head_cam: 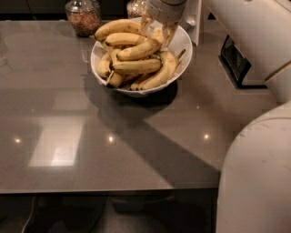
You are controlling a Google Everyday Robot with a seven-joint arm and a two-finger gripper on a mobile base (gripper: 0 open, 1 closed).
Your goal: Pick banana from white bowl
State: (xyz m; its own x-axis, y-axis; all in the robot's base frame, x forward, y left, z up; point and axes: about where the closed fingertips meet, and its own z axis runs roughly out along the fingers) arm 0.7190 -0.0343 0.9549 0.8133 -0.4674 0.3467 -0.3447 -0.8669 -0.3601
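Observation:
The white bowl stands at the back of the grey table, piled with several yellow bananas. My gripper reaches down from the top edge over the bowl's back right part. It is open, with one finger on each side of the raised right end of a long plump banana that lies across the top of the pile. I cannot tell whether the fingertips touch it. Other bananas lie under and around it.
Two glass jars with brownish contents stand behind the bowl. A black box-like object sits at the table's right edge. My white arm housing fills the lower right corner and its upper link crosses the top right.

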